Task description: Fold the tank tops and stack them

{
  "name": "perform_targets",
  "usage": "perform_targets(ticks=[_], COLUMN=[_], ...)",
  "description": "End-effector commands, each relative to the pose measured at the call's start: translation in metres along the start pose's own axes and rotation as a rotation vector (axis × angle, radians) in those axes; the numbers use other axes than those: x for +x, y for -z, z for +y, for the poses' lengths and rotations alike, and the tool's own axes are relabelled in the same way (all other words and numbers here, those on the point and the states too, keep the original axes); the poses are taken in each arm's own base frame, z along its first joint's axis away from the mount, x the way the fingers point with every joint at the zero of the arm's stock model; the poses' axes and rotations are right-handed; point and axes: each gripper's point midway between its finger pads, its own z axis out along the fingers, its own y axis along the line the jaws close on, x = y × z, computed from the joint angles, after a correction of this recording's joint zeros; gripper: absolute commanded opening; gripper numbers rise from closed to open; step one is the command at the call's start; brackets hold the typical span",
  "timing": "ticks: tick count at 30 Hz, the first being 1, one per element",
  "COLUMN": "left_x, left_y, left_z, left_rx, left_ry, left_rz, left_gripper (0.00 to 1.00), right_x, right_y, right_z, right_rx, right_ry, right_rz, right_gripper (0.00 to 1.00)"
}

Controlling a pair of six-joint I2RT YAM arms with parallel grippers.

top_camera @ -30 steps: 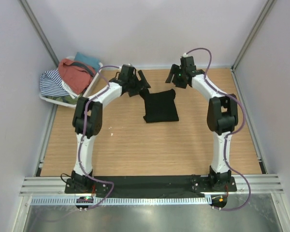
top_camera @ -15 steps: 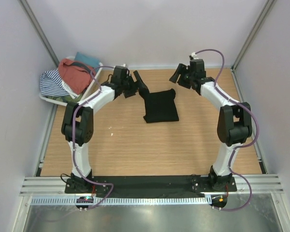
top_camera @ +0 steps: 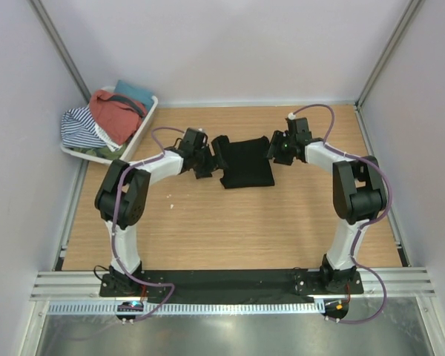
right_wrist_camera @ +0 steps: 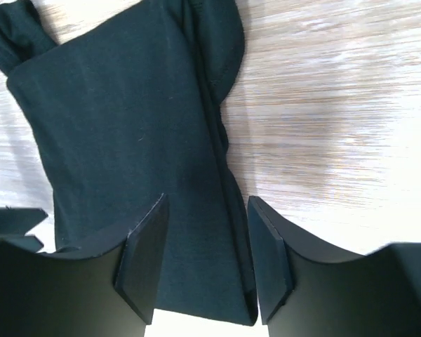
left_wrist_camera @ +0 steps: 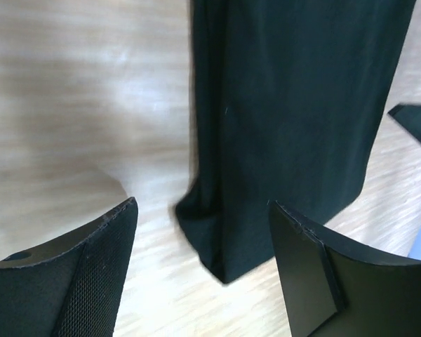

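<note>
The black tank top (top_camera: 246,165) lies folded flat in the middle of the table. My left gripper (top_camera: 216,153) is low at its left edge, open; in the left wrist view the black tank top's corner (left_wrist_camera: 224,260) sits between the spread fingers of my left gripper (left_wrist_camera: 203,207). My right gripper (top_camera: 276,148) is at the top's right edge. In the right wrist view my right gripper (right_wrist_camera: 207,203) stands open astride the folded edge of the black tank top (right_wrist_camera: 126,126), not pinching it. The rust-red tank top (top_camera: 115,115) lies in the basket.
The white basket (top_camera: 145,119) stands at the back left corner, holding a striped cloth (top_camera: 78,127) and a teal cloth (top_camera: 133,93) as well. Grey walls close in the wooden table (top_camera: 208,222) on both sides and at the back.
Both grippers have come down from the back of the table to the black top, left one to its left edge, right one to its right edge. The right jaws have narrowed.
</note>
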Motion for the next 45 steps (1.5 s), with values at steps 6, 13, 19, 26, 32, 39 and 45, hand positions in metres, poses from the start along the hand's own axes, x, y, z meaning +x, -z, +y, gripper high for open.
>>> perform_targets(ticks=[6,13,19,26,32,39,45], left_x=[-0.016,-0.016,-0.025,-0.031,-0.038,-0.063,-0.105], left_y=[0.058,0.091,0.117,0.134,0.145,0.171,0.219], left_z=[-0.029,-0.026,-0.025,-0.021,-0.019,0.003,0.044], left_rx=[0.087,0.064,0.054,0.05,0.043,0.003,-0.101], left_ry=[-0.077,-0.104,-0.107,-0.1,-0.071,0.002,0.098], left_rz=[-0.115,-0.141,-0.186,-0.207,-0.237,-0.303,-0.454], left_gripper=[0.73,0.7,0.69,0.68,0.69,0.71,0.79], right_x=[-0.008,0.008,0.004,-0.012,-0.01,-0.003,-0.044], right_y=[-0.016,-0.031,-0.017,0.035,0.104,0.191,0.269], right_z=[0.018,0.007,-0.025,-0.115,-0.198,-0.246,-0.215], right_rx=[-0.093,-0.063,-0.005,0.07,0.209,0.619,0.606], right_ry=[0.026,0.002,-0.089,-0.328,-0.543,-0.645,-0.592], right_rz=[0.022,0.077,0.044,-0.063,-0.212,-0.432,-0.675], right_gripper=[0.47,0.22,0.01,0.01,0.08,1.0,1.0])
